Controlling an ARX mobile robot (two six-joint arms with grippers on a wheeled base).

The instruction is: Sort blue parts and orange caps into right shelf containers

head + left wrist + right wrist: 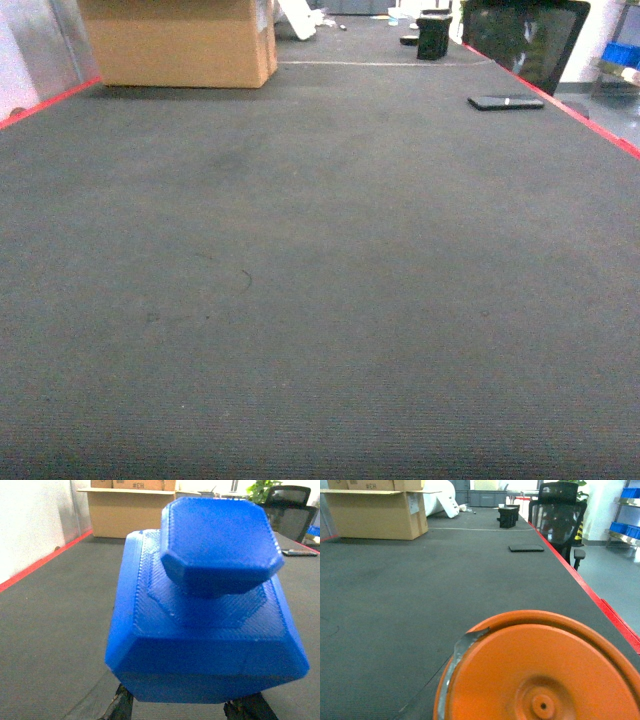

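A large blue part point(205, 630), faceted with an octagonal knob on top, fills the left wrist view. It sits above the mat between the black fingertips point(121, 707) of my left gripper point(182, 709), which is shut on it. The round end of an orange cap point(540, 675), with a grey gripper finger against its rim, fills the lower right wrist view and hides the rest of the right gripper's jaws; it hangs off the mat. Neither arm shows in the head view. Blue bins point(631, 492) on a far rack may be the right shelf containers; I cannot tell.
The dark mat table point(320, 280) has red edges point(560, 100). At its far end stand a cardboard box point(180, 40) and a small black box point(434, 38). A black phone point(506, 102) lies at the right. A black office chair point(525, 40) stands beyond that edge.
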